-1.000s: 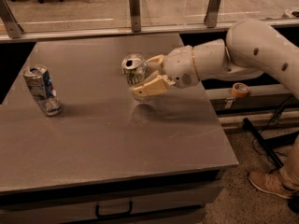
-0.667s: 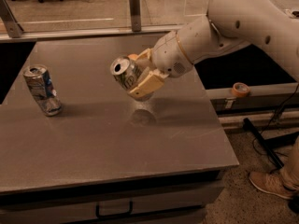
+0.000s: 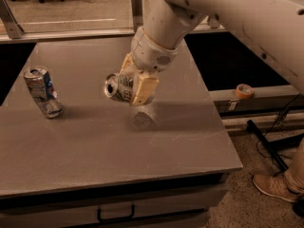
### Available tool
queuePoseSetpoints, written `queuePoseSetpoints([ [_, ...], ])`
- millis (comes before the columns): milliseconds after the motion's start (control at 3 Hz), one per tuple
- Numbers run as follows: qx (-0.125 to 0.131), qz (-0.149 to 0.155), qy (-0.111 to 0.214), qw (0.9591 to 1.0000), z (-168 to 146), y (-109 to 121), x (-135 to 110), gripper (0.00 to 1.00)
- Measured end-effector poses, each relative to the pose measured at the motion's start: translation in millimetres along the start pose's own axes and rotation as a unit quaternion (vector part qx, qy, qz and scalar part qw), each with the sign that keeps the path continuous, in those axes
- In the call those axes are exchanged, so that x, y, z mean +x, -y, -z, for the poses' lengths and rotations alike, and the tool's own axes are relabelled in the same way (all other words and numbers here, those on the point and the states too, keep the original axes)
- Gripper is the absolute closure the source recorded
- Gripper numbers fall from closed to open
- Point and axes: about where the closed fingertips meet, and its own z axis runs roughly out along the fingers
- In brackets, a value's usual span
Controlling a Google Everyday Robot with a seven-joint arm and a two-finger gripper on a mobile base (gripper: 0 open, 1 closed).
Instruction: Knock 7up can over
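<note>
The 7up can [image 3: 115, 87] is silver-white, and I cannot make out its lettering. It lies nearly on its side, its open top facing left. It hangs a little above the grey table [image 3: 95, 146], with its shadow below it. My gripper [image 3: 133, 85] is shut on the can, one cream finger [image 3: 144, 90] across its near side and the other behind it. The white arm comes in from the upper right.
A silver can with blue and red markings [image 3: 42, 91] stands tilted on the table's left side. A roll of tape [image 3: 244, 90] sits on a ledge to the right. A person's shoe [image 3: 275, 186] is on the floor at the lower right. A drawer handle [image 3: 116, 216] is below the table's front edge.
The arm has swung left and toward the camera with the can in its grip. The can has gone from upright to nearly horizontal, and it has stayed up off the table.
</note>
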Motion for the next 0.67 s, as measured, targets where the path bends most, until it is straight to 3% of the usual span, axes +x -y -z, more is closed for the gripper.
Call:
queuePoseSetpoints([
  [333,-0.011,0.029,-0.071,0.997,-2.3,-0.1,3.6,1.0],
  [667,-0.025,0.042,-0.109,0.9928,-8.6,-2.6,4.1,0.85],
])
